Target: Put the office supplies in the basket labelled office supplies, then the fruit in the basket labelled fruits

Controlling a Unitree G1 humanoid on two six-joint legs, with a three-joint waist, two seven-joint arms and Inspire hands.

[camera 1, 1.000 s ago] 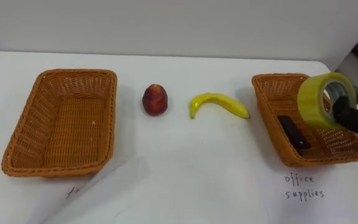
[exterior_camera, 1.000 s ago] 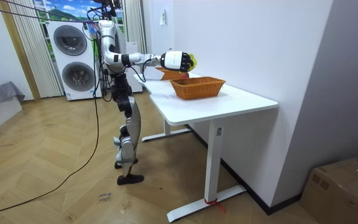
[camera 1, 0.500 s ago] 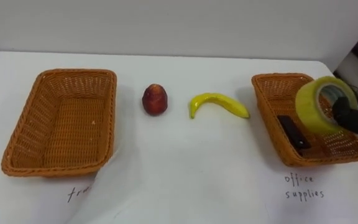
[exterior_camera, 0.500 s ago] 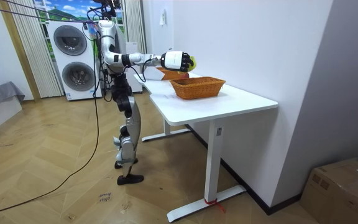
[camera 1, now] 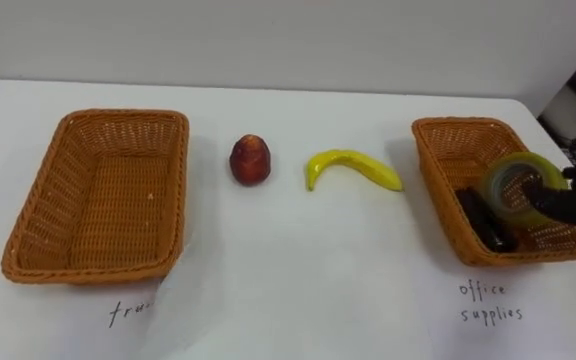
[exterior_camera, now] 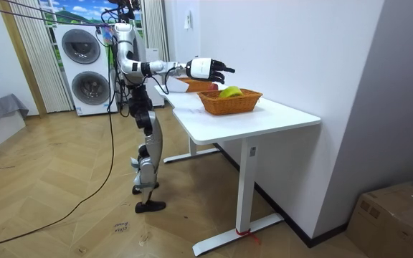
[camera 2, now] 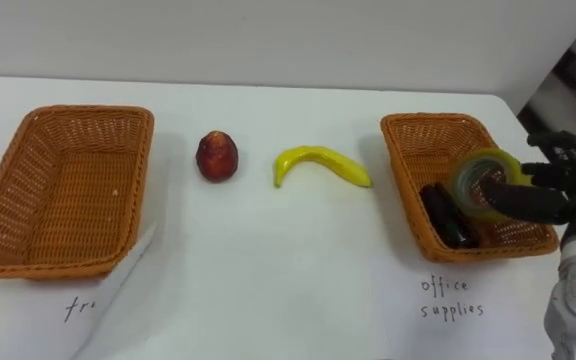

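Note:
A yellow-green tape roll [camera 2: 483, 185] lies tilted inside the right wicker basket [camera 2: 408, 125], against a black office item [camera 2: 443, 225]. My right hand [camera 2: 568, 165] hovers over that basket's right side, open, fingers spread; one dark finger still reaches across the roll's front. In the room view the same hand [exterior_camera: 205, 69] is stretched out flat above the basket. A yellow banana [camera 1: 353, 167] and a red fruit [camera 1: 251, 159] lie on the white table between the baskets. The left wicker basket [camera 1: 28, 265] holds nothing.
Handwritten labels sit on the table in front of each basket, "office supplies" [camera 1: 488, 300] at the right. A loose paper sheet [camera 1: 183, 300] lies by the left basket's front corner. I stand at the long side of the table [exterior_camera: 264, 118]; washing machines [exterior_camera: 84, 68] are behind me.
The right hand's fingers have spread open and the tape roll has dropped from the raised hand down into the right basket. The fruit has not moved.

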